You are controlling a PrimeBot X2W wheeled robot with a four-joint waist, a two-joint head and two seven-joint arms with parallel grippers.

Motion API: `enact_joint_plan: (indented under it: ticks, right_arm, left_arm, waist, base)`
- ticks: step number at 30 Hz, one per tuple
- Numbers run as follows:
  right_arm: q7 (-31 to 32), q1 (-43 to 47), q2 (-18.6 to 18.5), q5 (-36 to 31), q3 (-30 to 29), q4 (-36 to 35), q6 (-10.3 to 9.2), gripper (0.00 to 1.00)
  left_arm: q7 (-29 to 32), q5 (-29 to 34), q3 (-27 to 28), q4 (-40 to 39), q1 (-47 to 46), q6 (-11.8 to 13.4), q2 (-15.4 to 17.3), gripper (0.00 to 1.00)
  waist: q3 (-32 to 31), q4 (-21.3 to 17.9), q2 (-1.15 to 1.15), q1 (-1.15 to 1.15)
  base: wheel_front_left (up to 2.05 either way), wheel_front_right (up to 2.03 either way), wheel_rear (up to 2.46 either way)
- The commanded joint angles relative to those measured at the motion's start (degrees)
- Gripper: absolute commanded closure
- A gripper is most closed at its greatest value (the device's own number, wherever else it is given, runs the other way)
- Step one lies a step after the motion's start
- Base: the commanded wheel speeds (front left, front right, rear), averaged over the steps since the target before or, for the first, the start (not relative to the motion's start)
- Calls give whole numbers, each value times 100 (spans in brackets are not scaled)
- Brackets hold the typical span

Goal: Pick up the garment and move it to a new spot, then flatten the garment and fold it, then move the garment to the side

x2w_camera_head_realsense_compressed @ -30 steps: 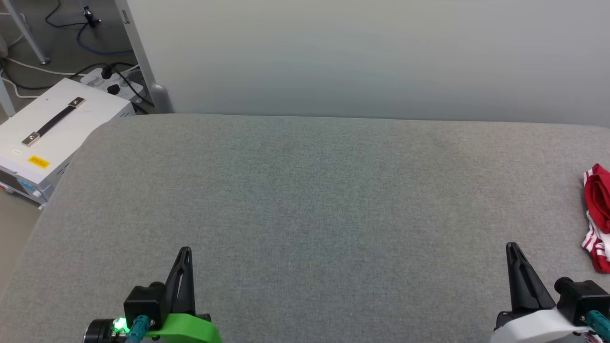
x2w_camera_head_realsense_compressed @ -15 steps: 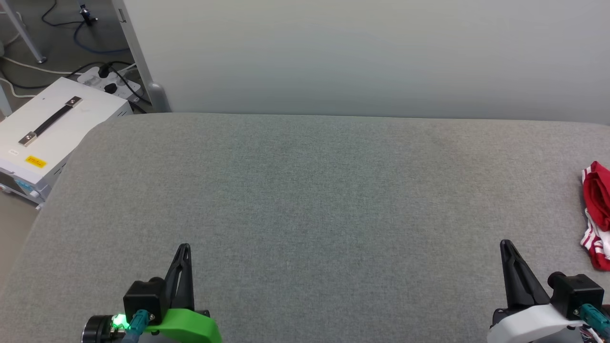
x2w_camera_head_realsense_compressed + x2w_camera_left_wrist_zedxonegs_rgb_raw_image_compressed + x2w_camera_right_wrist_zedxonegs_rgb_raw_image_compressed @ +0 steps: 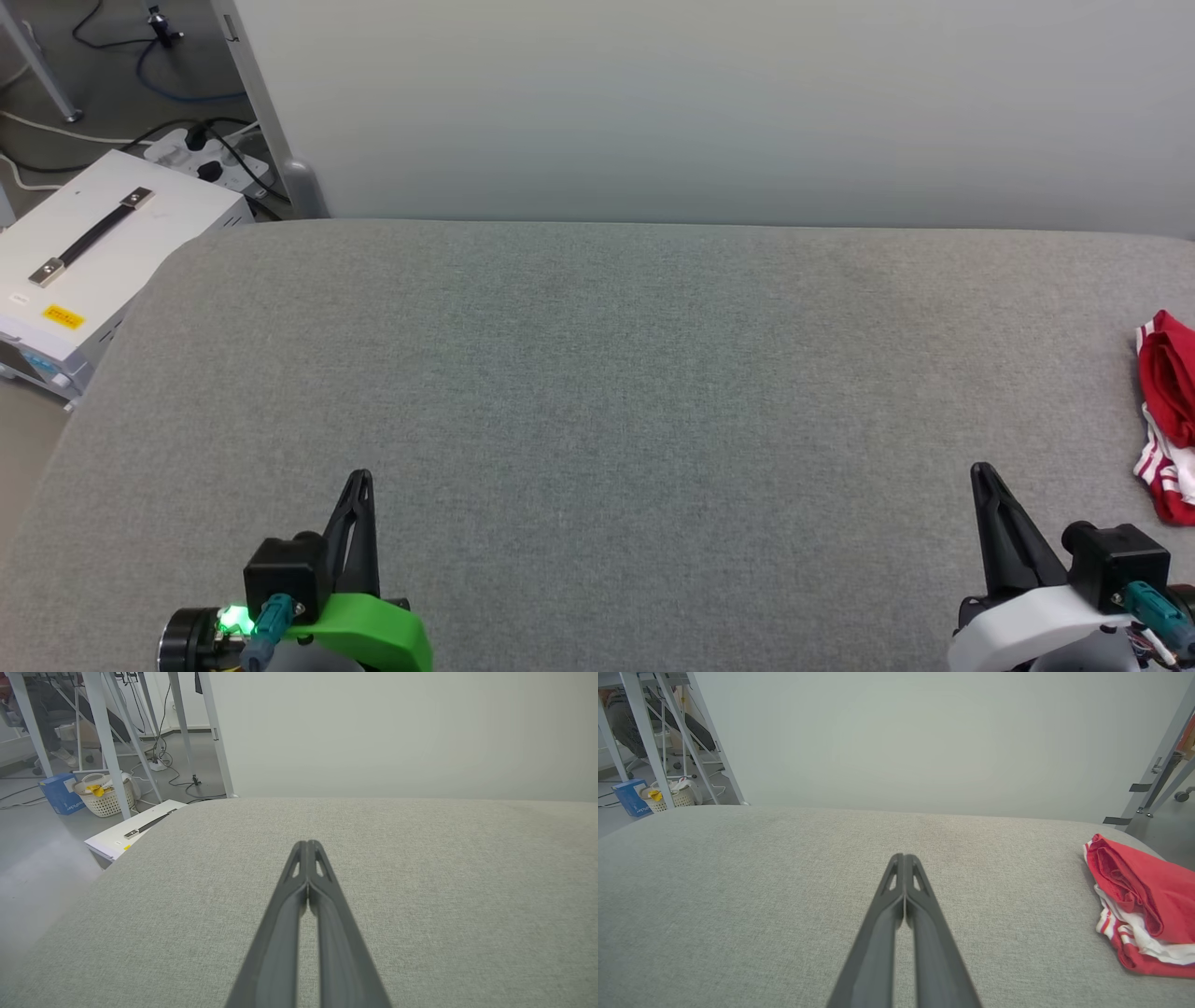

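Grey cloth tabletop under a pale wall: the garment lies bunched at the frame's right edge, apart from both arms. Left gripper and right gripper sit at the bottom edge, fingers pressed together, holding nothing. The heap suits a shirt awaiting pickup or one roughly folded and set aside. Writing on the white case's yellow sticker, upper left, is unreadable.

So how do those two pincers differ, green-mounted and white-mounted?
The left pincer sits on a bright green plastic mount with a glowing green light; the right pincer sits on a white plastic mount. The right pincer is close to the crumpled red-and-white fabric T-shirt; the left pincer is far from it. Both have long dark fingers, shut and empty.
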Motion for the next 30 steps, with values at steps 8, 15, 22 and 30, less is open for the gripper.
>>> enact_joint_plan:
  ticks: [8,15,22,30]
  right_arm:
    - [117,-170,7,-101,51,-56,-3,100]
    - [196,-213,8,-148,78,-66,-3,100]
    - [278,-257,9,-196,106,-77,-3,100]
    - [370,-307,10,-251,138,-89,-4,100]
  left_arm:
    - [114,81,33,-61,-164,37,-33,100]
    - [192,111,47,-89,-196,44,-37,100]
    - [274,142,60,-117,-229,52,-42,100]
    - [365,177,76,-149,-267,60,-47,100]
  waist:
    - [19,-21,15,0]
    - [34,-38,17,0]
    - [50,-55,19,0]
    - [67,-74,21,0]
  base:
    - [0,0,0]
    - [0,0,0]
    - [0,0,0]
    - [0,0,0]
